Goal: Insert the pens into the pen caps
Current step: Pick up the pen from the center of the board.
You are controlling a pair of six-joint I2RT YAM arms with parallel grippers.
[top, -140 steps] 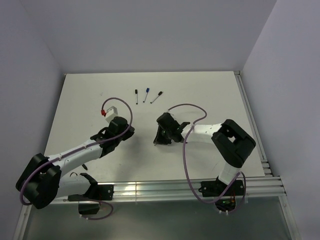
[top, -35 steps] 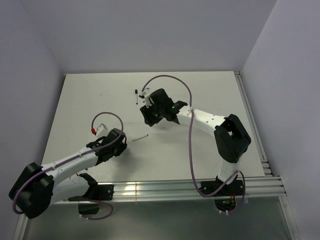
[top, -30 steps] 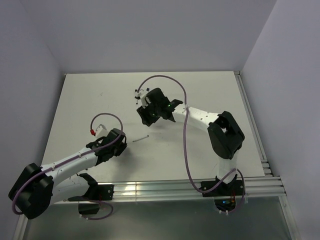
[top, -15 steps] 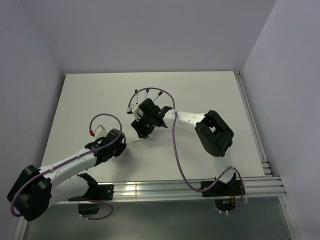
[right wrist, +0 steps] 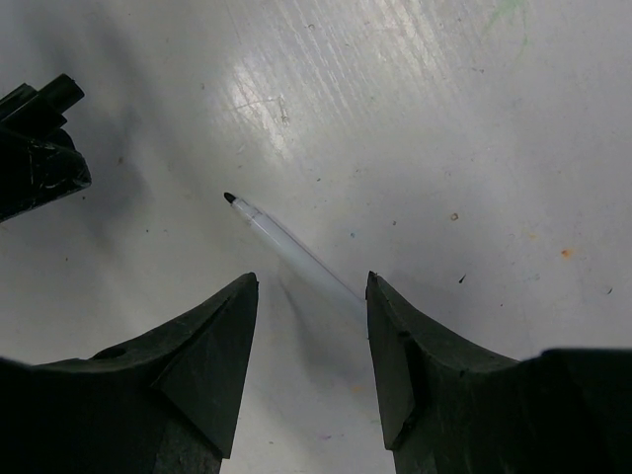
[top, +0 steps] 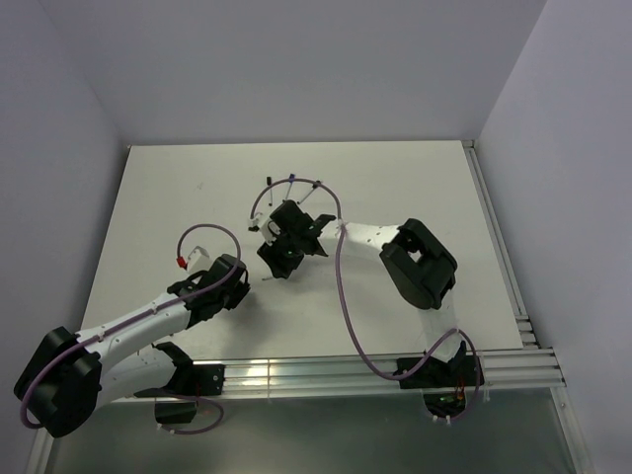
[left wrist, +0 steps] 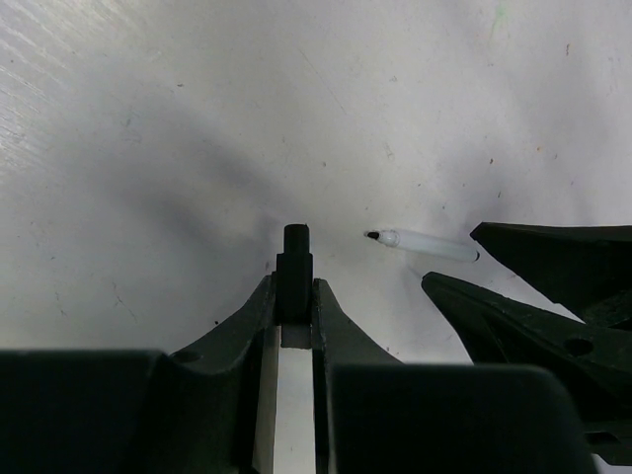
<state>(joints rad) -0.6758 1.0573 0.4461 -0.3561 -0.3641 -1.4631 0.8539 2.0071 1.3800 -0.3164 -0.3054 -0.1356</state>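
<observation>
Bring the right jaws straight down over the pen (right wrist: 291, 247) and close them gently on the white barrel, near its back end (not on the dark tip). Keep the barrel in the middle of the gap, to stop one side pushing first and rolling it away. Squeeze just enough to hold, never hard enough to flick such a thin thing out. Lift a little and leave the tip end free for the cap (left wrist: 295, 252). Line the tip up with the cap before pushing, then go slow and straight.

See the right jaws standing wide open, one on each side of the pen's back end, holding nothing and likely not touching it yet. See the left jaws nearly closed, pinching the black cap, with the cap poking out past their tips.

Find the pen lying flat on the tabletop (left wrist: 148, 118), between the two arms, just beside the cap but apart from it. Follow its long line along the tabletop: back end at the right jaws, tip end towards the left jaws. In the left wrist view, runs almost sideways, tip to the left, aimed close to the cap. In the right wrist view, slants up and left, tip farthest away. Cannot tell which end of the cap is open.
</observation>
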